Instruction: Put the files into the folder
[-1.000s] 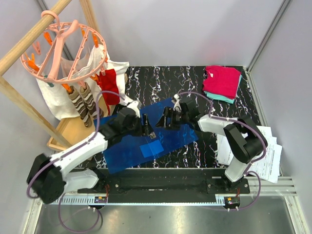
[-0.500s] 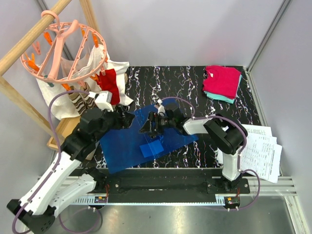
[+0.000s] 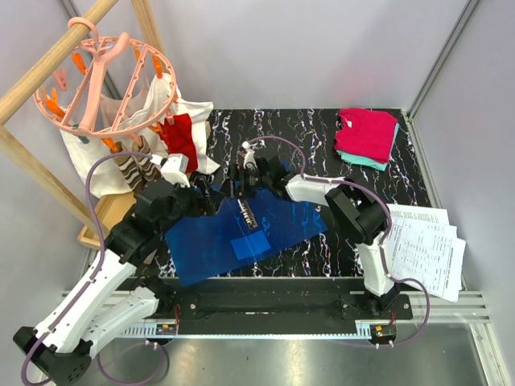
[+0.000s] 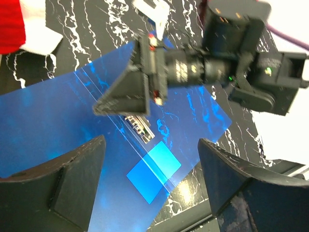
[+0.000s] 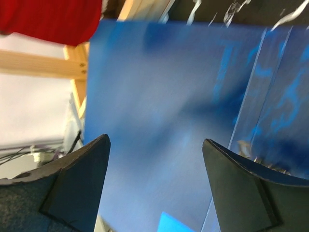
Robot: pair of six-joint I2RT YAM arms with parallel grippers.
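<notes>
Translucent blue plastic folder (image 3: 201, 241), thin and glossy, lies flat and slanted on the near-left part of your black, white-veined marble-pattern tabletop (image 3: 314, 133), with its near corner at the table's front edge. Left of the table you have a wooden drying rack (image 3: 48, 181) carrying a round pink plastic clip hanger (image 3: 96, 76). A white cloth (image 3: 88, 161) and a red cloth (image 3: 181, 141) hang there. The files (image 3: 426, 249), a fanned stack of white printed paper sheets, lie well apart from the folder at the table's right edge, just right of the right arm. None of them is inside the folder. A folded pink garment on a teal one (image 3: 366, 133) sits in the far right corner.

Both arms reach in over the folder's far edge and face each other. Your left gripper (image 3: 211, 195) hangs above the folder with its fingers spread wide and nothing between them. Its wrist camera looks down on the blue plastic (image 4: 48, 111) between the two pads. Your right gripper (image 3: 240, 183) is just beside it, jaws likewise apart and empty, and the folder (image 5: 159, 96) fills its wrist view. Its fingertip is held above the plastic. Near that fingertip is the small white barcode label (image 4: 140, 126). Nearer the front, a lighter blue square patch (image 4: 153, 172) shows on the folder.
</notes>
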